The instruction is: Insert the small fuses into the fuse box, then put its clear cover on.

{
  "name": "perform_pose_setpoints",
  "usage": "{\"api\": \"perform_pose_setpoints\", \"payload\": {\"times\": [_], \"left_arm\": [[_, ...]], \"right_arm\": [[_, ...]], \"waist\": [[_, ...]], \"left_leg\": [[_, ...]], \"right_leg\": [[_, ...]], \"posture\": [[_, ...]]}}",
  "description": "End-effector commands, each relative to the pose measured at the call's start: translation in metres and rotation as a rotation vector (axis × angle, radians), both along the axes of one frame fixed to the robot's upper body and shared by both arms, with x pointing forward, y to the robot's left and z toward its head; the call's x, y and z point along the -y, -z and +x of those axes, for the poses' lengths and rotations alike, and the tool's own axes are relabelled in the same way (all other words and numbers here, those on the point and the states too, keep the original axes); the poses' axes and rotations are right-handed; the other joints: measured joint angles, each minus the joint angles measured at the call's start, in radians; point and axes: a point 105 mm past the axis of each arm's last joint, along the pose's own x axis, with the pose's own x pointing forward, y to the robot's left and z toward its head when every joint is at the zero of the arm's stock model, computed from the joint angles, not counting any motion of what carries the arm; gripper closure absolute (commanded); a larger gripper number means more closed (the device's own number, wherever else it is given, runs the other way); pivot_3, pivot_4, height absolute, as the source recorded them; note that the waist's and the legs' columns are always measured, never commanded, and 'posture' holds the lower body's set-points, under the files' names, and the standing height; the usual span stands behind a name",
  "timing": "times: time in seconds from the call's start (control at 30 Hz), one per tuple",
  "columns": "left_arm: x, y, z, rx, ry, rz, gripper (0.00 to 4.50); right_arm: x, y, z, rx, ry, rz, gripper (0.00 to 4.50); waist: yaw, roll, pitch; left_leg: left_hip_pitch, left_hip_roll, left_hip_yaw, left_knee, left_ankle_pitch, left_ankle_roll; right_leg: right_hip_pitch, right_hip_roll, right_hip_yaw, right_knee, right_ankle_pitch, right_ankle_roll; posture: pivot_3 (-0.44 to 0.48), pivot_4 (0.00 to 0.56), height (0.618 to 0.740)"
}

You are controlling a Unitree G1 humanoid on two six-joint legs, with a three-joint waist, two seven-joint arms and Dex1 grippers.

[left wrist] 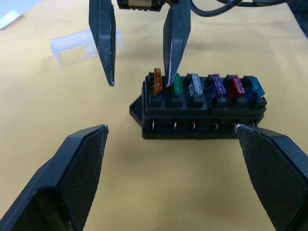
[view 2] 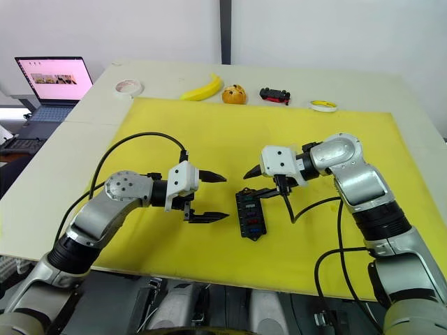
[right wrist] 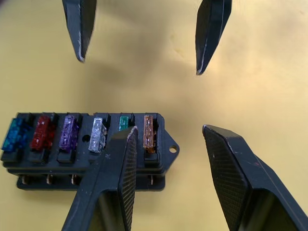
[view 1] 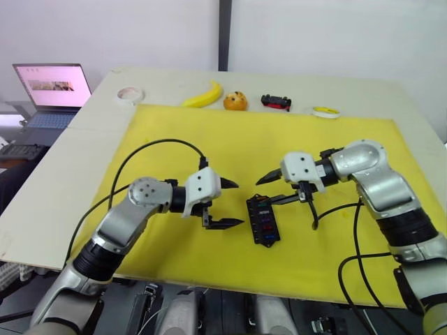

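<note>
The black fuse box [view 1: 264, 220] lies on the yellow mat [view 1: 181, 132] between my two grippers. Several small fuses stand in one row of its slots: orange [left wrist: 157, 82], green [left wrist: 177, 84], clear grey [left wrist: 195, 85], purple [left wrist: 216, 85], red [left wrist: 235, 85] and teal [left wrist: 253, 85]. My left gripper [view 1: 233, 204] is open just left of the box, empty. My right gripper [view 1: 271, 188] is open and empty at the box's far end, one finger [left wrist: 175, 38] just over the green fuse. The clear cover [left wrist: 79, 45] lies on the mat beyond the right gripper.
Along the table's back lie a banana [view 1: 204, 95], a small orange object [view 1: 235, 101], a red-and-black toy car [view 1: 276, 102] and two tape rolls [view 1: 130, 93] [view 1: 325, 112]. A laptop [view 1: 52, 91] stands open at the far left. Cables hang from both wrists.
</note>
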Motion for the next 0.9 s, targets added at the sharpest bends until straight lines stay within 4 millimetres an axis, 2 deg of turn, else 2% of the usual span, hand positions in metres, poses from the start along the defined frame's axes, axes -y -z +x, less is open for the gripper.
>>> {"api": "perform_pose_setpoints", "payload": {"times": [0.03, 0.37, 0.67, 0.9], "left_arm": [[-0.001, -0.010, 0.001, 0.042, 0.003, -0.018, 0.00], [-0.001, -0.009, 0.000, 0.044, 0.006, -0.018, 0.00], [0.001, -0.007, 0.000, 0.047, 0.011, -0.018, 0.00], [0.000, -0.007, 0.000, 0.055, 0.010, -0.015, 0.00]], "right_arm": [[0.002, -0.009, 0.000, 0.038, 0.001, 0.006, 2.22], [0.005, -0.011, -0.002, 0.024, -0.010, 0.009, 2.22], [0.006, -0.001, 0.010, 0.002, 0.009, -0.017, 2.22], [0.013, -0.007, 0.009, -0.008, -0.007, -0.026, 2.22]], "waist": [[0.000, 0.000, 0.000], [0.000, 0.000, 0.000], [0.000, 0.000, 0.000], [0.000, 0.000, 0.000]], "left_leg": [[0.000, 0.000, 0.000, 0.000, 0.000, 0.000], [0.000, 0.000, 0.000, 0.000, 0.000, 0.000], [0.000, 0.000, 0.000, 0.000, 0.000, 0.000], [0.000, 0.000, 0.000, 0.000, 0.000, 0.000]], "right_leg": [[0.000, 0.000, 0.000, 0.000, 0.000, 0.000], [0.000, 0.000, 0.000, 0.000, 0.000, 0.000], [0.000, 0.000, 0.000, 0.000, 0.000, 0.000], [0.000, 0.000, 0.000, 0.000, 0.000, 0.000]], "posture": [[0.000, 0.150, 0.740], [0.000, 0.150, 0.740], [0.000, 0.150, 0.740], [0.000, 0.150, 0.740]]}}
